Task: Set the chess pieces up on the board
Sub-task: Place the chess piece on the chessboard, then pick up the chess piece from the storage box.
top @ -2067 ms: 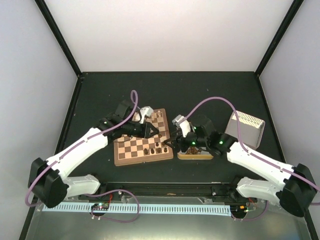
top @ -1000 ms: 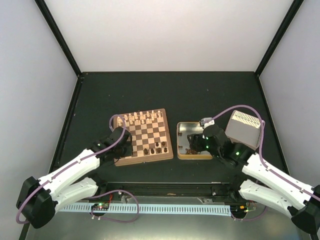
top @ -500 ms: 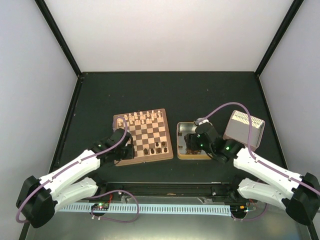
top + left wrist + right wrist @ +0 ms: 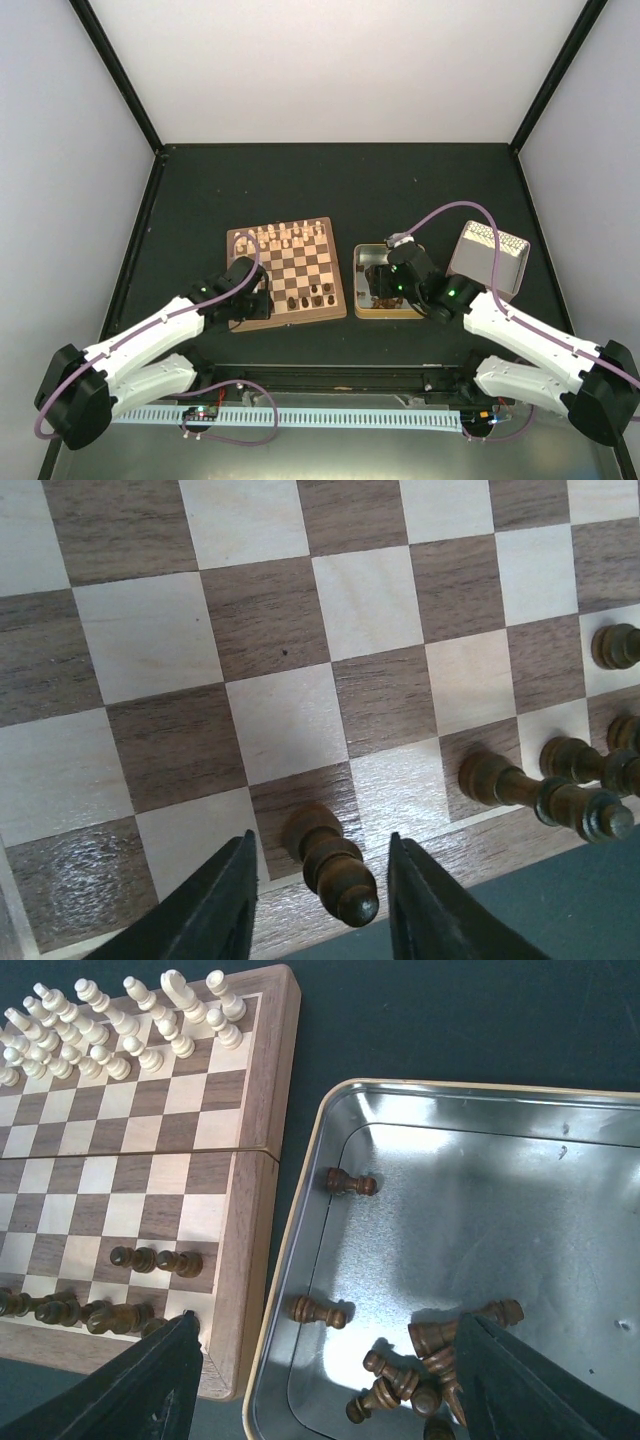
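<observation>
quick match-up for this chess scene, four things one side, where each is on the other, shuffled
1 cream chessmen
2 heap of dark pieces
3 left gripper
4 tin lid

a in the tin
b open, straddling one dark piece on the board's near row
c on the board's far rows
d right of the tin

Pairs: 1-c, 2-a, 3-b, 4-d

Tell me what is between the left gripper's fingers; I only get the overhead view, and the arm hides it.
Observer: The left wrist view shows one dark piece standing between the left gripper fingers, on a dark square in the board's edge row.
Operator: Gripped?
Observer: No. The jaws are parted, with a gap showing beside the piece.
Operator: Anything in the tin?
Observer: The right wrist view shows several loose dark pieces lying in the tin, below the open right gripper.
</observation>
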